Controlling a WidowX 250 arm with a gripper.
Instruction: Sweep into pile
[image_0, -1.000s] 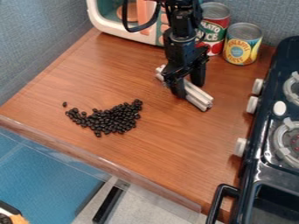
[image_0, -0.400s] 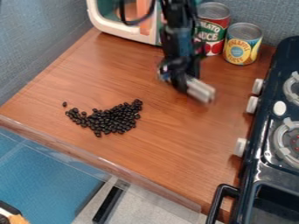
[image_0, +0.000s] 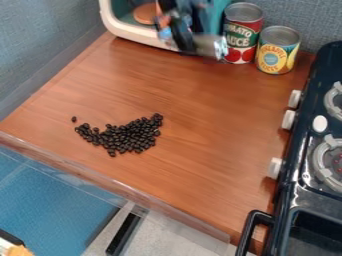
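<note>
1. At the left, you are seeing one stray black bean (image_0: 73, 119) lying apart on the bench (image_0: 207, 130).
2. Just right of it, your main heap of black beans (image_0: 127, 137) is lying in a loose, curved patch.
3. Beyond them, your pincer (image_0: 193, 44) is hanging before the white-framed toy oven (image_0: 128, 31), gripping a blurred, pale bar (image_0: 211, 46).
4. Beside it, a red-labelled can (image_0: 241, 35) and a yellow-labelled can (image_0: 277, 52) are standing upright.
5. The dark toy stove (image_0: 300, 175) is occupying your right.
</note>
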